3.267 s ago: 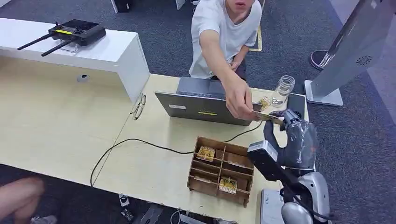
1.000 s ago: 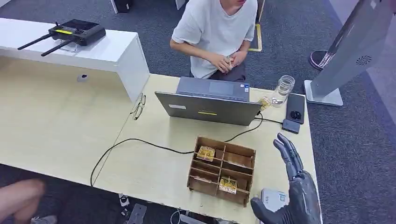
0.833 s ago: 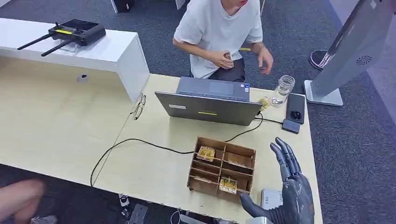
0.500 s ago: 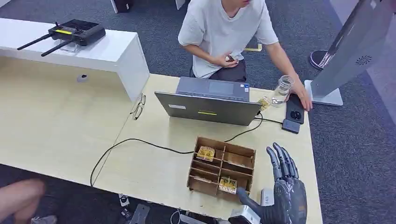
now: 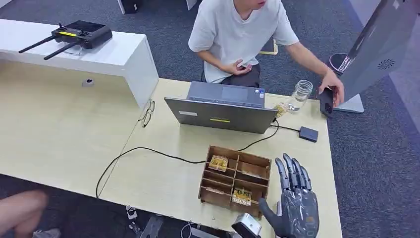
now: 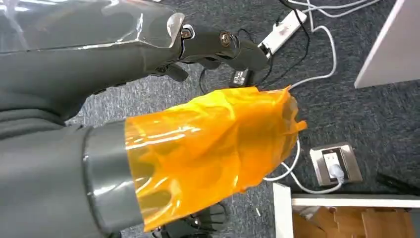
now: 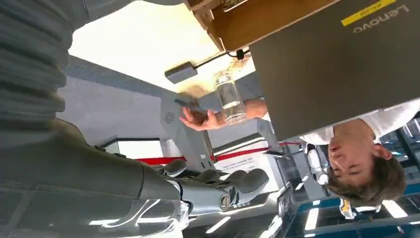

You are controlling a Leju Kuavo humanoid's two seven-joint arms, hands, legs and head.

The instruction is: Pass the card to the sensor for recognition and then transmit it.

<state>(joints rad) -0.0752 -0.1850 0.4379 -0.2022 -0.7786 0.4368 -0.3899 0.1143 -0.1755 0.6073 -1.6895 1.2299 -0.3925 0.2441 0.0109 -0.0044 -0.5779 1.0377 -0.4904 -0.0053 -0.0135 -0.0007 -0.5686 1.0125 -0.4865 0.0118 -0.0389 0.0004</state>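
Observation:
My right hand (image 5: 294, 206) hovers open and empty over the table's near edge, just right of the wooden divider box (image 5: 257, 186). Patterned yellow cards lie in a far compartment (image 5: 218, 162) and a near compartment (image 5: 241, 196) of the box. The small dark sensor (image 5: 308, 134) lies on the table beyond my hand, wired to the laptop (image 5: 220, 115). In the right wrist view my right hand's fingers (image 7: 223, 191) are stretched out with nothing in them, and the sensor (image 7: 181, 73) sits ahead. My left hand (image 6: 198, 144), thumb wrapped in orange film, hangs over the floor holding nothing.
A person sits behind the laptop and holds a black phone (image 5: 327, 100) up at the table's far right corner. A glass jar (image 5: 300, 95) and another card (image 5: 281, 109) stand beside it. Glasses (image 5: 146, 113) and a black cable (image 5: 148, 151) lie left of the laptop.
The person took the card from my raised right hand. That hand has since dropped back to the near edge beside the box. The person then reached over and picked up the phone.

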